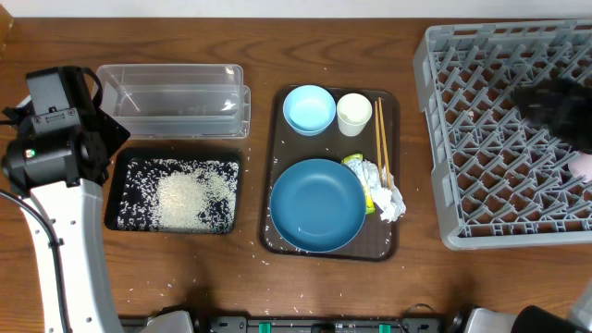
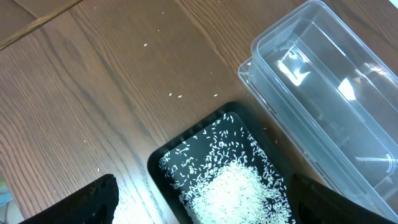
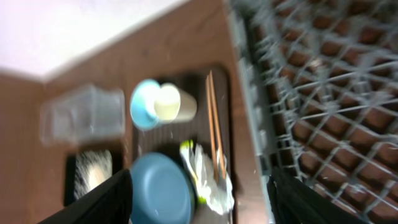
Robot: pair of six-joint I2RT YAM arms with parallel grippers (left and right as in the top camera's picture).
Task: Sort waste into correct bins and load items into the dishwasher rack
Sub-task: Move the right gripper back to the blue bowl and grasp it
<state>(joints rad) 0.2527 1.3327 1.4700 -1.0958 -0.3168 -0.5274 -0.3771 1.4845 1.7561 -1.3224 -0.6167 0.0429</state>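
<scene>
My left gripper [image 2: 202,202] is open and empty, by the back-left corner of the black tray [image 1: 122,181], which holds a heap of white rice [image 1: 190,196]. The clear tub [image 1: 171,97] stands empty behind the tray. My right gripper [image 3: 202,196] is open and empty, a dark blur above the grey rack [image 1: 504,139]. The brown serving tray [image 1: 393,236] holds the dark-blue dish [image 1: 317,204], light-blue bowl [image 1: 309,108], cream cup [image 1: 354,114], chopsticks [image 1: 381,139], crumpled napkin [image 1: 388,199] and yellow-green wrapper [image 1: 355,164]. A pinkish thing [image 1: 583,166] shows at the rack's right edge.
Loose rice grains lie on the wood in front of the trays [image 1: 268,252] and beside the black tray [image 2: 177,95]. The left arm's white body [image 1: 65,231] stands at the table's left. The right wrist view is blurred.
</scene>
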